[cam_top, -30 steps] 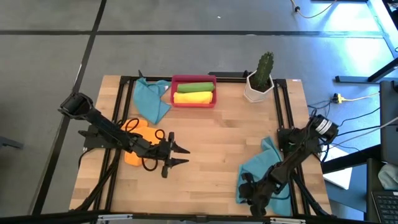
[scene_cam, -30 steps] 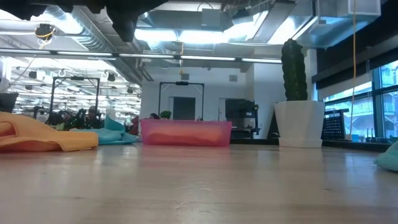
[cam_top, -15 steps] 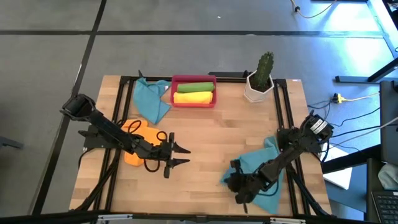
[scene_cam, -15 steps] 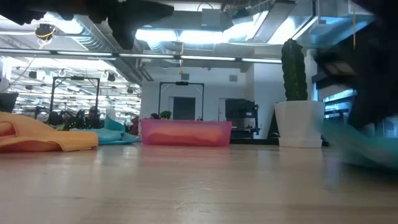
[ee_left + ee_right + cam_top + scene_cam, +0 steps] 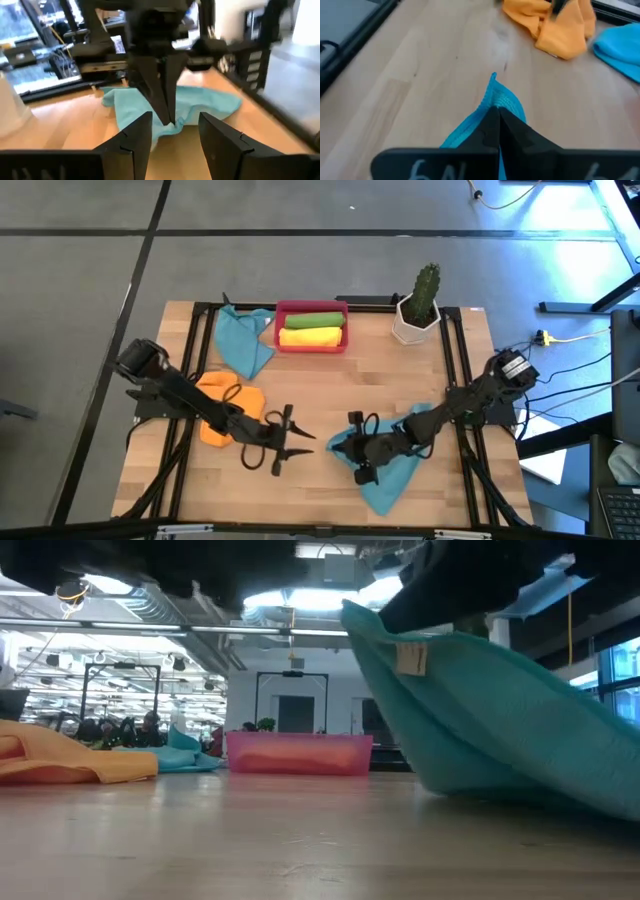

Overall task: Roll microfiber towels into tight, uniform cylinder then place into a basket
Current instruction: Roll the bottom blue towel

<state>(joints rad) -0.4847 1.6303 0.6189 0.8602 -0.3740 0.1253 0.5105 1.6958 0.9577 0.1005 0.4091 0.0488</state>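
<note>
Towel: my right gripper [image 5: 352,448] pinches the teal towel [image 5: 385,480] mid-table.
Left gripper [image 5: 296,442]: fingers apart, holding nothing.

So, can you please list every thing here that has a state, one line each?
Right gripper: shut on the teal towel.
Teal towel: unrolled, one edge lifted off the table.
Left gripper: open, empty.
Orange towel: crumpled, unrolled.
Second teal towel: unrolled, beside the basket.
Basket: holds a green roll and a yellow roll.
</note>
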